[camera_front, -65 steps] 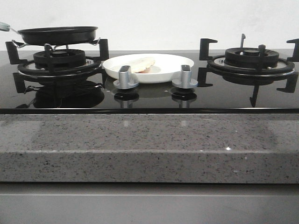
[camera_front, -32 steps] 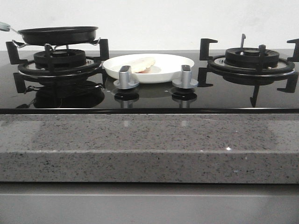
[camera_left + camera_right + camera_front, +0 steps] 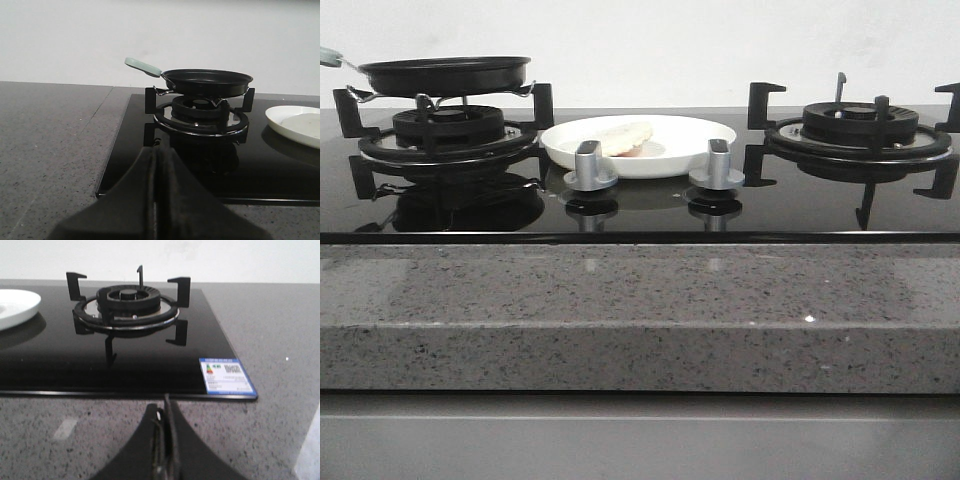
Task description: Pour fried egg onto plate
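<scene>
fried egg (image 3: 623,137) on plate (image 3: 672,158), partly knob-hidden

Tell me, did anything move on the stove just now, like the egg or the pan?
Nothing visibly changed. The fried egg lies on the plate just as before, the black pan sits on its burner as it did, and the two knobs are as they were. Both tools, left and right, are shut and hold nothing.
</scene>
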Robot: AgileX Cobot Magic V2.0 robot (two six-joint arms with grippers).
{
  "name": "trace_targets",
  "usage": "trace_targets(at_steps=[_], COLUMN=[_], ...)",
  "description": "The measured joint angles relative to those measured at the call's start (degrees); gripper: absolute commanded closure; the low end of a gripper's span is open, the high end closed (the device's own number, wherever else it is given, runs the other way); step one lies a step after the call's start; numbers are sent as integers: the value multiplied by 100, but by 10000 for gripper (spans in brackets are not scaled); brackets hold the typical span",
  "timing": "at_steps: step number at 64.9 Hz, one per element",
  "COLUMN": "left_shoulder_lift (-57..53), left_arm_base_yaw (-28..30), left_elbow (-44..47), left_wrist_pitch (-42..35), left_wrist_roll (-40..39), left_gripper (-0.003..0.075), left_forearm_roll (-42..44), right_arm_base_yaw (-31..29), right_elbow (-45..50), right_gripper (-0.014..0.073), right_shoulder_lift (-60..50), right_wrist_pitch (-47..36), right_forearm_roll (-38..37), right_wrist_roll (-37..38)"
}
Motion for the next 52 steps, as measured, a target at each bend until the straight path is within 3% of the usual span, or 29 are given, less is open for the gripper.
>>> trace_targets(at_steps=[13, 52], left_shoulder_lift=[0, 0], left_arm_base_yaw=[0, 0], left_elbow=[0, 0], left_wrist_pitch=[0, 0], left_wrist_roll=[0, 0], left_gripper=[739, 739], left_forearm_roll=[0, 0], right_arm_base_yaw=[0, 0], right_elbow=[0, 0], right_gripper=[662, 662], right_shoulder_lift=[0, 0], right_wrist_pitch=[-392, -431], right_forearm_roll=[-13, -13], right_wrist_roll=[0, 0])
